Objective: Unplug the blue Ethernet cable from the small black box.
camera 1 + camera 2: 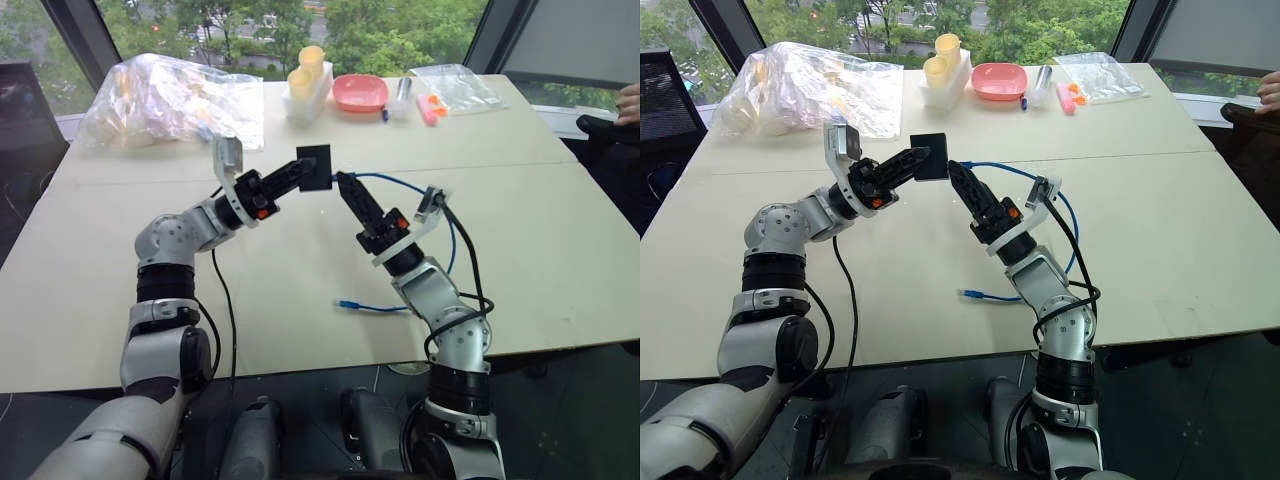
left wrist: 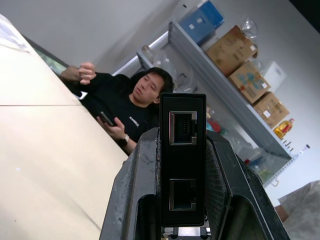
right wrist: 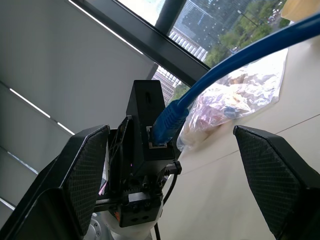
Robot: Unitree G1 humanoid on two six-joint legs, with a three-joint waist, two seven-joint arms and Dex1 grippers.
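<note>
Beige tabletop [image 1: 300, 300] below; left gripper [image 1: 300, 176] clamps small flat matte black box [image 1: 314, 167] above it. Thin bright blue Ethernet cable [image 3: 240, 55] stays plugged in the box. Right gripper [image 3: 172, 165] gapes beside the plug. Risk: grabbing cord strains connector, box twists loose.

No text, label, brand, number or sign is reading clearly on anything here. In the left wrist view, a person's dark top [image 2: 131, 112] is carrying a small pale mark on the chest, lying at about ten o'clock from the small black box [image 2: 182, 160], but it is coming out too small to make out. The cardboard boxes [image 2: 248, 80] on the shelf, at about one o'clock from that box, are showing faint dark patches that are not resolving into letters. A blue carton [image 2: 202, 17] at twelve o'clock is bearing a pale patch that is staying unreadable too.
</note>
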